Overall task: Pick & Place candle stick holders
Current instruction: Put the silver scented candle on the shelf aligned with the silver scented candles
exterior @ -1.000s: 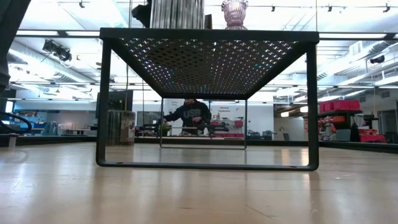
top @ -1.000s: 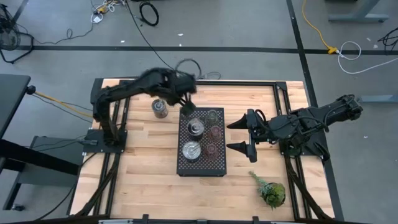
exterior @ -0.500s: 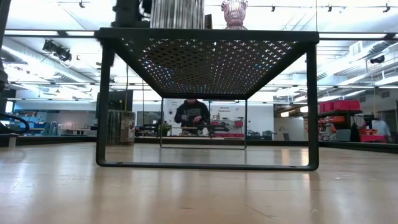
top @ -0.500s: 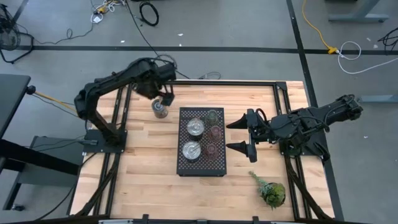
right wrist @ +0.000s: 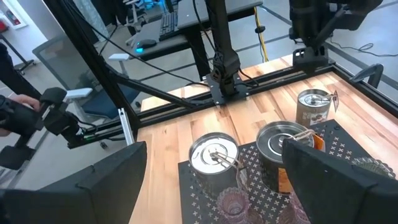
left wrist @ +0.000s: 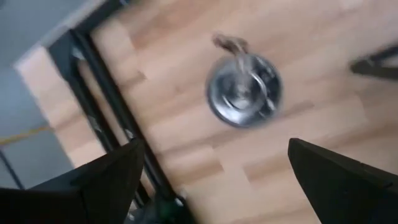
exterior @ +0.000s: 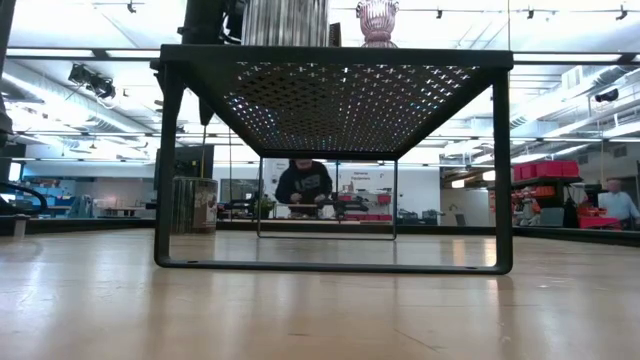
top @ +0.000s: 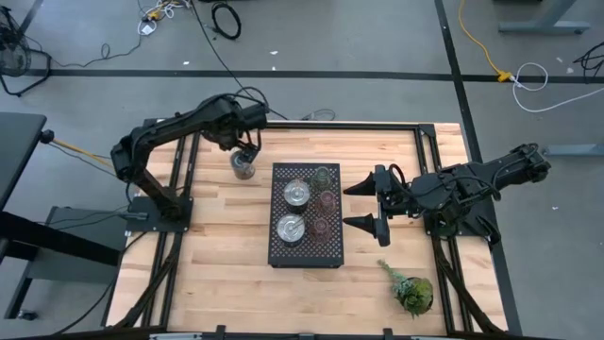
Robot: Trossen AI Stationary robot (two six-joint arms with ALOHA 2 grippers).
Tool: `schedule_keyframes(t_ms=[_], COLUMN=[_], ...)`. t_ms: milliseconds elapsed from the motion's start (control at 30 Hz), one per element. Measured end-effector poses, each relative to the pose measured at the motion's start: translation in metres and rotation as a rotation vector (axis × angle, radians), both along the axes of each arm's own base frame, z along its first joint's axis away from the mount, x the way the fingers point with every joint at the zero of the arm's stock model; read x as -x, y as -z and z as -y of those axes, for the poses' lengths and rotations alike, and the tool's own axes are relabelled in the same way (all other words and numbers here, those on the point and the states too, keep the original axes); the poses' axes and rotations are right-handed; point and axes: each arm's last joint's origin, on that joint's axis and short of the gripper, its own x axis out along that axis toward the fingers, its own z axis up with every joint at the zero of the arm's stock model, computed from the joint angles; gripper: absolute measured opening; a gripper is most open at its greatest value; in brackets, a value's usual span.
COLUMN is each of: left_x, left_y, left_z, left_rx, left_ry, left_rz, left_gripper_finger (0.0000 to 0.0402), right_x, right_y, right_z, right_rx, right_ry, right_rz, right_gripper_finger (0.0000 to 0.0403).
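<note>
While the left gripper (top: 247,144) is held spread above the silvery holder (top: 243,164) far-left of the tray (top: 307,251), its rigid, probably slippery wall is best pinched across the rim.

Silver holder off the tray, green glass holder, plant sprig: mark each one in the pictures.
Silver holder off the tray (top: 243,164): high view, on its round top.
Green glass holder (top: 324,176): high view, on its rim, at a far corner of the tray.
Plant sprig (top: 412,293): high view, on its leafy head.
</note>
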Motion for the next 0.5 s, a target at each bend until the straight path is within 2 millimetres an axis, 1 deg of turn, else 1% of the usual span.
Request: schedule_keyframes(t_ms=[200, 300, 400, 500], left_x=[0.000, -0.001, 0.000, 0.003], left_y=[0.000, 0.002, 0.016, 0.036], left_z=[-0.004, -0.005, -0.004, -0.004], left_rx=[-0.040, -0.092, -0.085, -0.018], left_ry=[-0.005, -0.005, 0.025, 0.028], left_rz=[0.007, -0.017, -0.057, -0.076], left_gripper_finger=[0.0399, 0.0399, 0.0399, 0.0399], right_x=[0.000, 0.000, 0.000, 0.000], right_y=[0.000, 0.000, 0.000, 0.000], right_z=[0.000, 0.000, 0.000, 0.000], right_rx=[0.000, 0.000, 0.000, 0.000], right_ry=[0.000, 0.000, 0.000, 0.000], right_rz=[0.000, -0.001, -0.001, -0.001], right_gripper_finger=[0.0369, 0.0369, 0.0369, 0.0369])
